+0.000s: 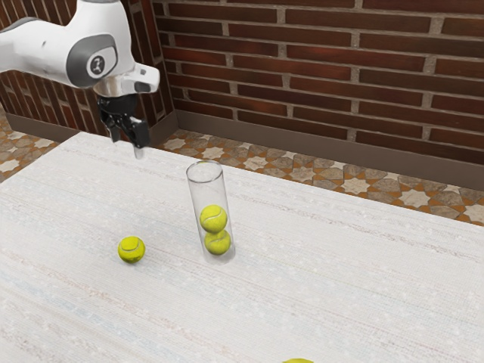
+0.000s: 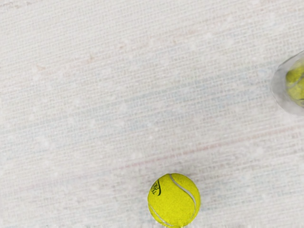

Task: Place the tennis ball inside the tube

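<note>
Red-brown brick walls [image 1: 302, 60] stand behind a white, faintly streaked desk [image 1: 340, 280], where one yellow-green fuzzy tennis ball [image 1: 131, 249] lies near an upright, clear cylindrical tube [image 1: 198, 193] containing two stacked similar balls [image 1: 213, 219], the black fingers [image 1: 141, 136] observed standing apart above.

Arm [image 1: 34, 49]: smooth white casing, thick rounded segments. Wrist joint: dark grey rounded cover [image 1: 79, 53], on it a round black badge [image 1: 97, 65] with small pale symbol. Below: dull metallic collar [image 1: 116, 85]; white block-shaped housing [image 1: 141, 79] toward exterior view's right, small dark mark on it. Gripper [image 1: 127, 147]: black, angular, jointed; one fingertip [image 1: 139, 153] pale grey
</note>
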`<action>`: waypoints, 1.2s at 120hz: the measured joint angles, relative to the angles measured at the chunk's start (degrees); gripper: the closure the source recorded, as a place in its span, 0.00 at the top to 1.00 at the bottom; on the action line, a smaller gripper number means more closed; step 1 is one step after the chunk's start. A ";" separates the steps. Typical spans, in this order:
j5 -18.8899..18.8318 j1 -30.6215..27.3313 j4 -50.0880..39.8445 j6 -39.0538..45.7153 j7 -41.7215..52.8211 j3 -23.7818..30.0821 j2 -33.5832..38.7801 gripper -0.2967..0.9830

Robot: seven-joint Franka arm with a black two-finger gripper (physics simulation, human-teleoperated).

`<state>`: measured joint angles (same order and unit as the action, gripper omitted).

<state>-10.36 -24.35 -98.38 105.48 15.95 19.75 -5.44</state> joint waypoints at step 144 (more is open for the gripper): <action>11.47 -1.05 -19.30 20.50 1.47 -7.26 -14.16 0.62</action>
<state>1.11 -25.40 -117.68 125.99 17.42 12.49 -19.60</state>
